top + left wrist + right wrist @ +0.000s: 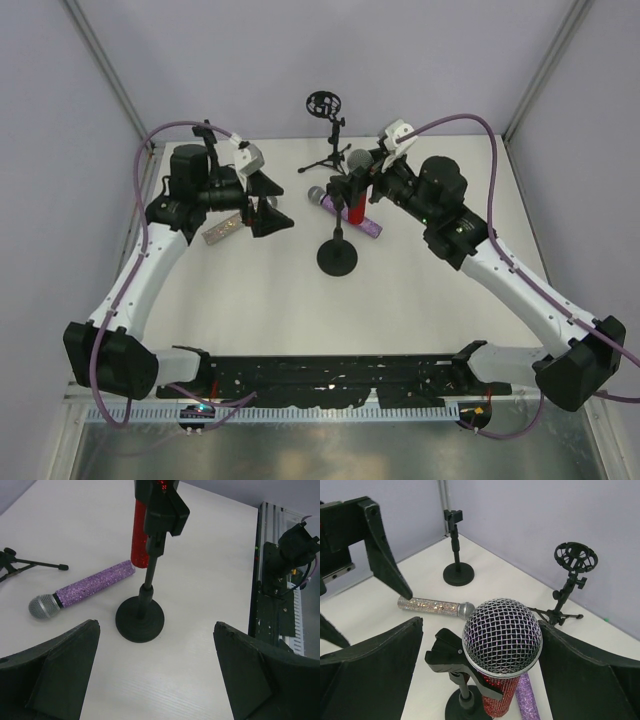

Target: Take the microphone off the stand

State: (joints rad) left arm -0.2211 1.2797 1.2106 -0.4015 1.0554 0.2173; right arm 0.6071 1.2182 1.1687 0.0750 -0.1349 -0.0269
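Note:
A red glitter microphone [502, 635] with a silver mesh head stands upright in the black clip [445, 656] of a round-based stand [337, 258]. My right gripper [481, 625] is open, with a jaw on either side of the mesh head and a gap on only one side. In the top view the red microphone body [357, 205] shows just below that gripper [362, 175]. My left gripper [280, 203] is open and holds nothing, left of the stand. Its wrist view shows the stand base [140, 622] and the red body [141, 535] ahead of the open left gripper [156, 625].
A purple glitter microphone [345, 211] lies on the table behind the stand. A silver glitter microphone [222, 230] lies under the left arm. A tripod stand with a round shock mount [322, 103] stands at the back, and a small round-based stand [458, 572] is at the far left.

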